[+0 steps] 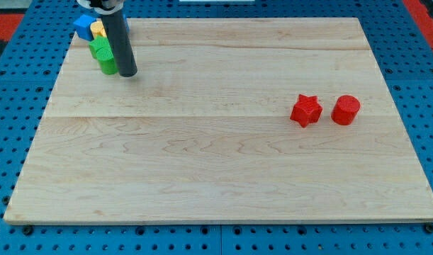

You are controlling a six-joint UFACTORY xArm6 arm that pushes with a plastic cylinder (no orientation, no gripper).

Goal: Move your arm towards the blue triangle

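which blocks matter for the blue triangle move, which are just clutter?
Job:
- blue block, top left corner, shape partly hidden
- my tip, just right of the green blocks

Lying about:
- green blocks
- yellow block
- red star
- red cylinder

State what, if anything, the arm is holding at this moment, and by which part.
Nothing is held. My tip is a bare rod end resting on the board, just to the view's right of the green block, with the blue block beyond.
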